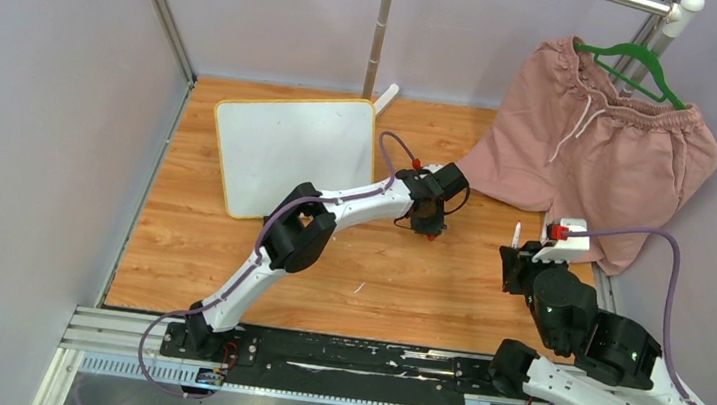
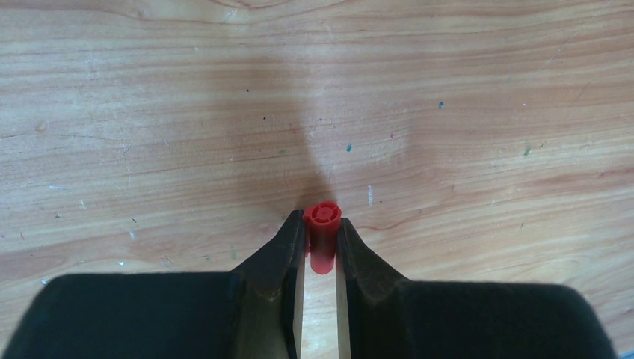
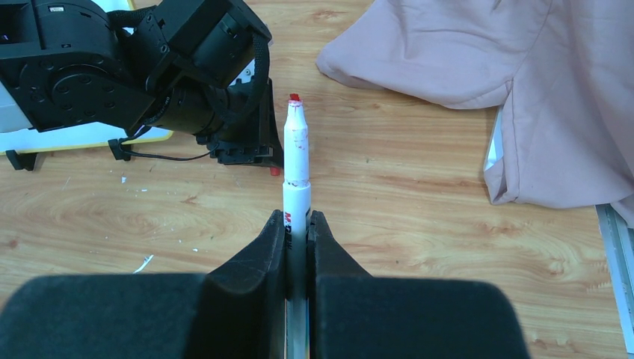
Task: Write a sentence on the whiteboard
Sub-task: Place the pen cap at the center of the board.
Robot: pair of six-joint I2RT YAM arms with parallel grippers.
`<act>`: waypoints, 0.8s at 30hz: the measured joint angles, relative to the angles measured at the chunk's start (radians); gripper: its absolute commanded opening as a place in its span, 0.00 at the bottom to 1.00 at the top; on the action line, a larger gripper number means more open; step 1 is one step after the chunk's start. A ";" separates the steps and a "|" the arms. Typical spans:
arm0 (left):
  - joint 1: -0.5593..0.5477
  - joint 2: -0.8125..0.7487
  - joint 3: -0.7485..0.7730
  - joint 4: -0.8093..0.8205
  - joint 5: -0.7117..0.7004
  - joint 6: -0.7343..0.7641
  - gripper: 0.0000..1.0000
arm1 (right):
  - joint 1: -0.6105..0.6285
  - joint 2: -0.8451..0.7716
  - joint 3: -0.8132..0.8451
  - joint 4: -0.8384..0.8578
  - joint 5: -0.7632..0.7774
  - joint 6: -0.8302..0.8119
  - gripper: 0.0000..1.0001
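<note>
Pale lilac walls close in a scuffed wooden tabletop (image 1: 406,288), with a bare metal pole (image 1: 381,24) rising at twelve o'clock and a pair of soft pink drawstring shorts (image 1: 602,148) on a green plastic hanger (image 1: 640,66) slumped over the two o'clock corner.

The small glossy white whiteboard with the thin yellow frame (image 1: 290,150) lies at about eleven o'clock, turned a little askew, with not a word on it yet. It looks light and stiff, and that slick face will probably skate across the wood under a pressing pen. I would steady it by the yellow frame at its near edge, never on the writing face.

The left gripper (image 2: 321,232) hangs near the table's middle, just off the board's five o'clock corner, its jaws drawn narrow around a small red plastic cap (image 2: 322,224). The right gripper (image 3: 297,224) sits at about four o'clock, jaws pinched tight on a slim white marker with a red tip (image 3: 297,157). It is gripped low on the barrel, and the bare nib points away toward twelve.

The marker is hard and smooth, so with that long free end it could pivot in the pads once the nib meets the board. The pen is well apart from the board.
</note>
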 measured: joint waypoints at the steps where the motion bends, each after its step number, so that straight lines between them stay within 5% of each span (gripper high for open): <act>1: 0.000 0.000 0.000 0.000 0.002 -0.001 0.21 | 0.000 0.000 0.000 0.000 0.000 0.000 0.00; 24: 0.000 -0.007 -0.026 0.041 0.019 -0.021 0.31 | 0.000 0.000 0.000 0.005 0.000 0.002 0.00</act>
